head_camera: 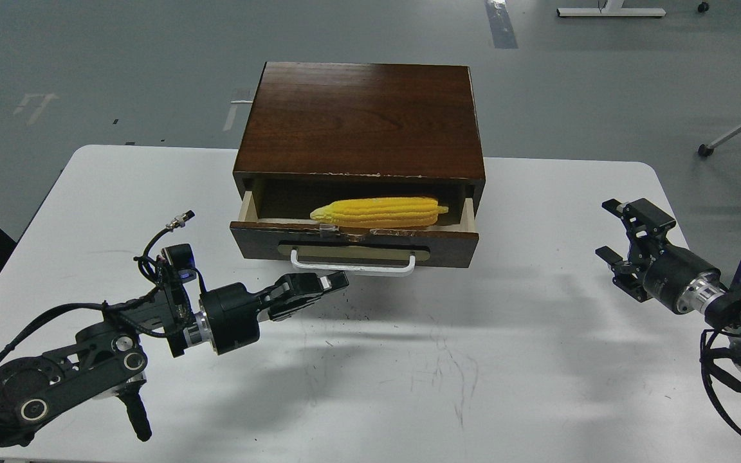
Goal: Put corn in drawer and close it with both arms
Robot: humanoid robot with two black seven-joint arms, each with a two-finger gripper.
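While the drawer (pixel 354 241) stands partly pulled out of the dark wooden cabinet (pixel 361 119), the corn (pixel 378 212) lies inside it on its side, lengthwise along the drawer front, tapered tip pointing left. Cob rests close behind the front panel, dark interior showing behind it and pale wood at both ends. White bar handle (pixel 352 263) on the drawer front faces the robot; top edge of the cabinet opening looks chipped.

Left end effector (pixel 335 283) reaches in from the lower left, low over the white tabletop (pixel 505 360), fingers drawn close together with nothing between them. Its tip sits just below and left of the handle's middle, near it; whether it touches the handle cannot be told from this view.

Right end effector (pixel 608 231) hangs at the far right, well apart from the cabinet, above the tabletop edge. Its two fingers are spread wide, one upper and one lower, holding nothing.

Cabinet sits at the back middle of the tabletop. Tabletop surface shows scuffs and dark specks in front of the drawer. Grey floor (pixel 119 71) beyond.
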